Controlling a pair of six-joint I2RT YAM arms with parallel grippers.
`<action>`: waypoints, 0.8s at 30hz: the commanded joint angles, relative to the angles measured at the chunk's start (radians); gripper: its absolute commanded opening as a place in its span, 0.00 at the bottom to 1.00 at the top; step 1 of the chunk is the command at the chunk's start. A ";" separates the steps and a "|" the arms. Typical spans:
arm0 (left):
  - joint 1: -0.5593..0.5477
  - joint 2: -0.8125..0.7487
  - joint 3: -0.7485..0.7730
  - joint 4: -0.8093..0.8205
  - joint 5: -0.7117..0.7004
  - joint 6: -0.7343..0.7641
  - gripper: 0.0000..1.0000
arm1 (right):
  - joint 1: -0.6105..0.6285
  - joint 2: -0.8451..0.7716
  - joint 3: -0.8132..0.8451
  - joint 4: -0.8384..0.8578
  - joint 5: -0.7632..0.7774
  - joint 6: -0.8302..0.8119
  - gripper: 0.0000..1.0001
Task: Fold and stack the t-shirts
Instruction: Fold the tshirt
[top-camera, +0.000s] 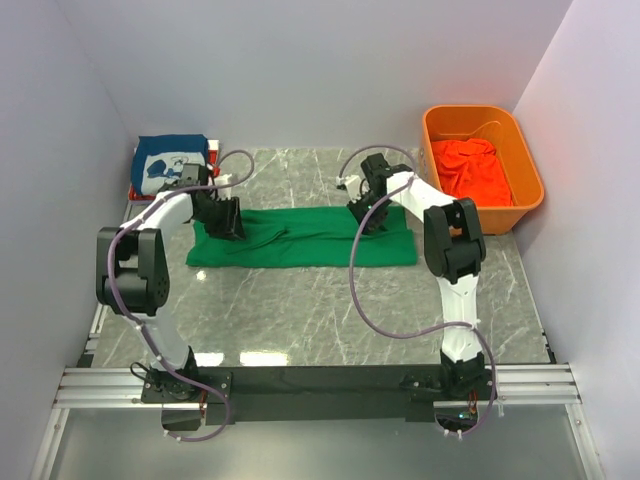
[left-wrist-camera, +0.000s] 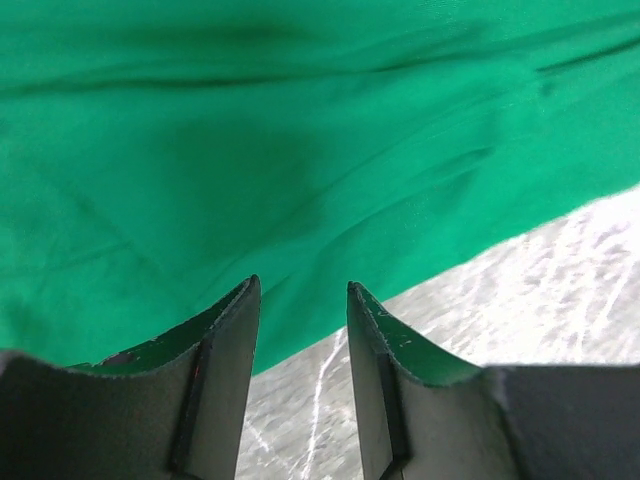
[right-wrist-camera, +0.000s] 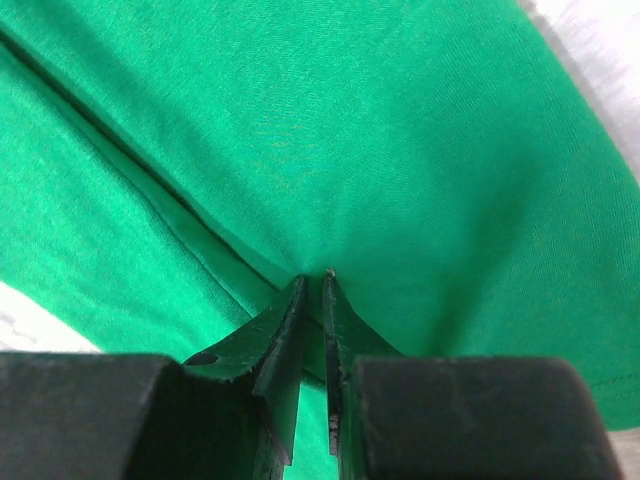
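Nearest us, at the front edge of the marble counter (top-camera: 300, 320), the two arm bases sit bolted side by side. Past a bare stretch of stone, a green t-shirt (top-camera: 310, 238) lies across the middle of the counter as a long flat band running left to right, seemingly already folded lengthwise.

Both arms reach down onto it. The left end effector (top-camera: 228, 218) is near the band's left end with its fingers spread and nothing between them. The right end effector (top-camera: 365, 218) is near the right end, its fingers almost pressed together, pinching a small ridge of green cloth.

Farther back, in the far left corner, a dark blue t-shirt (top-camera: 170, 160) with white print lies folded on a red t-shirt (top-camera: 135, 190), of which only an edge shows. In the far right corner an orange bin (top-camera: 530, 175) holds a crumpled orange-red t-shirt (top-camera: 470, 170).

We judge the task roughly half done: two shirts are stacked, the green one is partly folded, and one is unfolded in the bin.
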 joint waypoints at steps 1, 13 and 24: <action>0.002 -0.096 -0.023 0.034 -0.070 0.006 0.46 | 0.002 -0.029 -0.098 -0.104 -0.021 0.038 0.18; -0.082 -0.113 -0.059 0.024 -0.110 0.019 0.38 | 0.086 -0.469 -0.592 -0.224 -0.398 0.003 0.16; -0.156 0.201 0.185 -0.025 -0.181 0.005 0.29 | 0.004 -0.622 -0.580 -0.158 -0.265 0.049 0.16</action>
